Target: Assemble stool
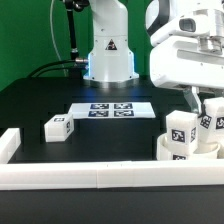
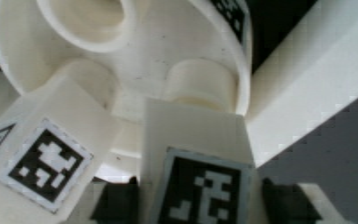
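Note:
The round white stool seat lies at the exterior view's right front, by the front rail. One tagged white leg stands upright in it. My gripper comes down from above and is shut on a second tagged leg, held tilted over the seat. In the wrist view the gripper has its dark fingers on both sides of that leg. The other leg stands beside it, with the seat and its holes behind. A third leg lies loose on the table at the left.
The marker board lies flat at the table's middle in front of the robot base. A long white border rail runs along the front, and a short one sits at the left.

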`<state>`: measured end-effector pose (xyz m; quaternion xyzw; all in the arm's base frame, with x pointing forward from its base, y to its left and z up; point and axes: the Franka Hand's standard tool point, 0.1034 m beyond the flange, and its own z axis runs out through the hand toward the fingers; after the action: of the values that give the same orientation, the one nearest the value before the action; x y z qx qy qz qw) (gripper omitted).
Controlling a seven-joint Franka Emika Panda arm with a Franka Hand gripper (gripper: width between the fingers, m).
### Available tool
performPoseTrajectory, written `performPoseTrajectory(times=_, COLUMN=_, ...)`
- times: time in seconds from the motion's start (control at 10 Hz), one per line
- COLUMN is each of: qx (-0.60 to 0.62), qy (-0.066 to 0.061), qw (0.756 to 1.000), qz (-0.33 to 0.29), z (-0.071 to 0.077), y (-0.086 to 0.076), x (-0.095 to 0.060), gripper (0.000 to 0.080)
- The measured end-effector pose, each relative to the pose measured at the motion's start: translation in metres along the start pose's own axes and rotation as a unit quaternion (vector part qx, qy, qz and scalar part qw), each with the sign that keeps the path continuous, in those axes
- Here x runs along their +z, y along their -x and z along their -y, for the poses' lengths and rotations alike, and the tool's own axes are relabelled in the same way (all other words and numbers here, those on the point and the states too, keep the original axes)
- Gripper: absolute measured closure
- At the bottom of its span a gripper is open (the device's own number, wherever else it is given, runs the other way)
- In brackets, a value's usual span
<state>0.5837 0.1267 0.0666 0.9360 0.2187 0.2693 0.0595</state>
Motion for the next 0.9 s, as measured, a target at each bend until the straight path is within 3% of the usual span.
performPoseTrajectory(times=0.1, qx=0.0, qy=0.0, qw=1.0, qz=0.001, z=0.0, y=0.001, x=0.0, gripper=0.0389)
performPoseTrajectory(times=0.2, qx=0.0, qy=0.0, qw=1.0, qz=0.001, z=0.0, y=0.001, x=0.0, gripper=0.0389)
performPoseTrajectory(times=0.3, qx=0.0, qy=0.0, qw=1.0, qz=0.001, z=0.0, y=0.001, x=0.0, gripper=0.022)
performPoseTrajectory(times=0.4, qx=0.0, qy=0.0, qw=1.0, qz=0.001, z=0.0, y=0.001, x=0.0, gripper=0.0171)
performPoseTrajectory(times=0.8, qx=-0.001, qy=-0.002, qw=1.0, qz=0.004, z=0.0, y=-0.001, x=0.0, gripper=0.0151)
performPoseTrajectory(times=0.9, qx=0.006, qy=-0.01, qw=1.0, qz=0.015, z=-0.001, y=-0.012, x=-0.011, gripper=0.0151)
